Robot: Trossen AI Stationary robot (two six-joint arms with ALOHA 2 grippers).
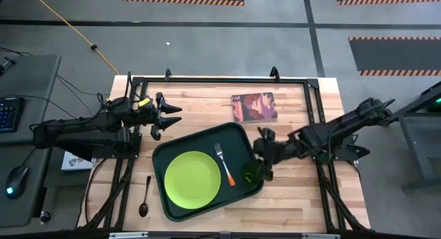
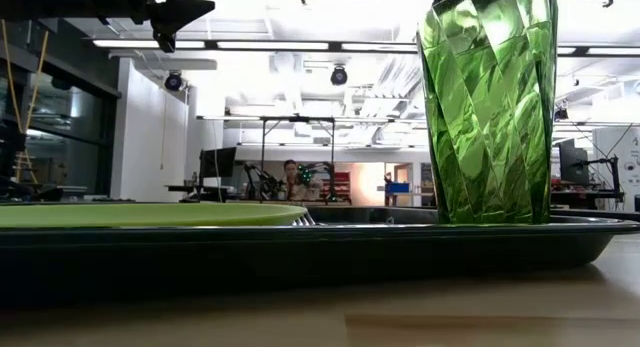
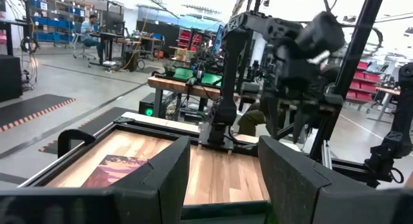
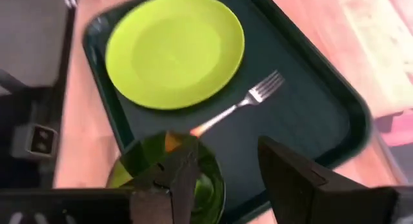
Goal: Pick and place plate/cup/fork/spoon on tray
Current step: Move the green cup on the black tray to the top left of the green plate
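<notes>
Wooden tabletop point(image 1: 303, 204) carries the tray point(image 1: 238, 132) — plate point(image 1: 192, 179), fork point(image 1: 224, 164) and cup point(image 1: 251, 172) aboard, spoon point(image 1: 145, 198) outside at eight o'clock — right gripper point(image 1: 260, 164) part open at the cup, left gripper point(image 1: 169, 115) parted, no lettering legible.

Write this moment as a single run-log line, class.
right gripper: at cup, on tray | plate, fork: on tray | spoon: on table, outside tray | left gripper: open, waiting
</notes>
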